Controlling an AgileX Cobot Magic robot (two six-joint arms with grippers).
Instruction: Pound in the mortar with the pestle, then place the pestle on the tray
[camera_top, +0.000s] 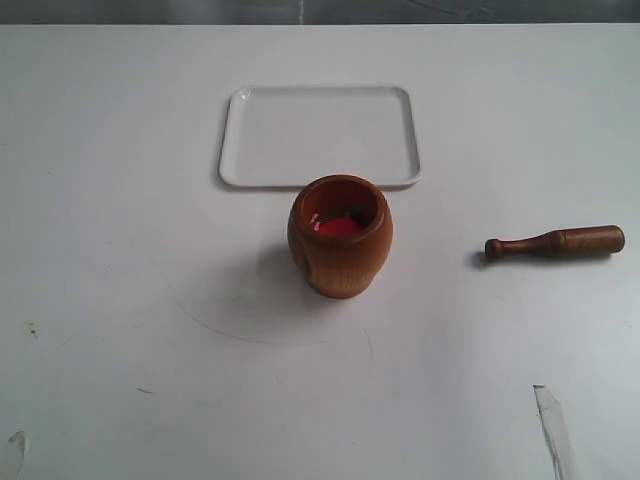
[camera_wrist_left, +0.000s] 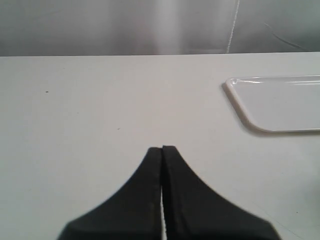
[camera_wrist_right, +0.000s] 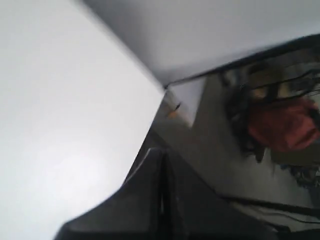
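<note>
The reddish-brown wooden mortar (camera_top: 340, 237) stands upright at the middle of the white table, red showing inside it. Just behind it lies the flat white tray (camera_top: 318, 136), whose corner (camera_wrist_left: 272, 102) also shows in the left wrist view. The dark brown pestle (camera_top: 555, 243) lies on its side to the right of the mortar, knob end pointing at it. Neither arm appears in the exterior view. My left gripper (camera_wrist_left: 162, 148) is shut over bare table, holding nothing. My right gripper (camera_wrist_right: 162, 152) is shut too, empty, near the table's edge.
A strip of clear tape (camera_top: 553, 425) sits near the front right of the table, and a small scrap (camera_top: 17, 448) at the front left. Beyond the table edge (camera_wrist_right: 150, 80) in the right wrist view are floor clutter and a red object (camera_wrist_right: 282, 125).
</note>
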